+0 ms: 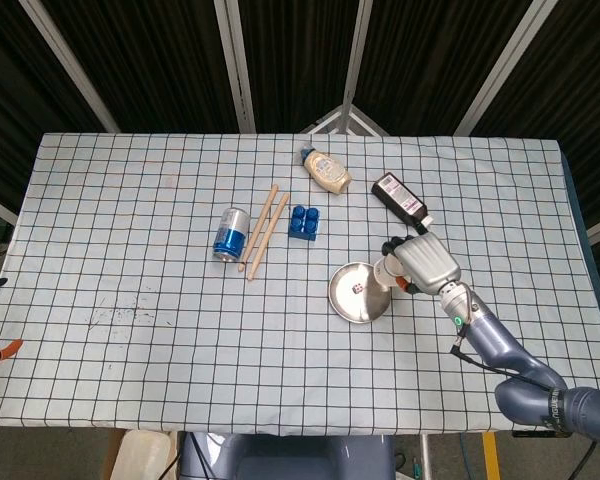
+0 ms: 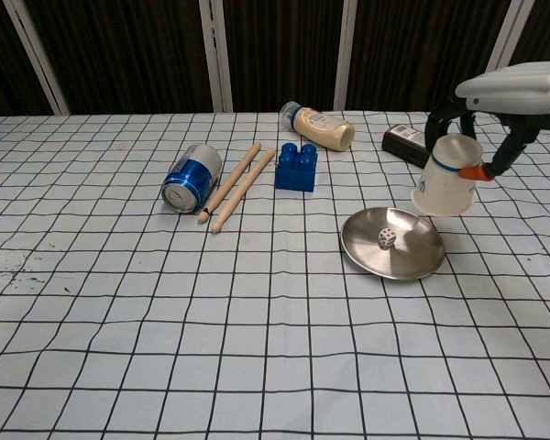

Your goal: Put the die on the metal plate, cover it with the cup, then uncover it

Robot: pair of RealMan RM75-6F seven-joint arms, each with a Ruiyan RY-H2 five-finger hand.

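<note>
A small white die (image 2: 386, 238) (image 1: 357, 288) lies uncovered on the round metal plate (image 2: 412, 259) (image 1: 345, 303). My right hand (image 2: 495, 101) (image 1: 427, 262) grips the white paper cup (image 2: 446, 175) (image 1: 387, 271) upside down from above. The cup hangs in the air over the plate's right rim, tilted slightly, clear of the die. My left hand shows at the left edge of the head view.
A blue can (image 2: 191, 177), two wooden sticks (image 2: 237, 184) and a blue building block (image 2: 297, 167) lie left of the plate. A mayonnaise bottle (image 2: 321, 126) lies behind them. A dark bottle (image 1: 401, 200) lies just behind the raised cup.
</note>
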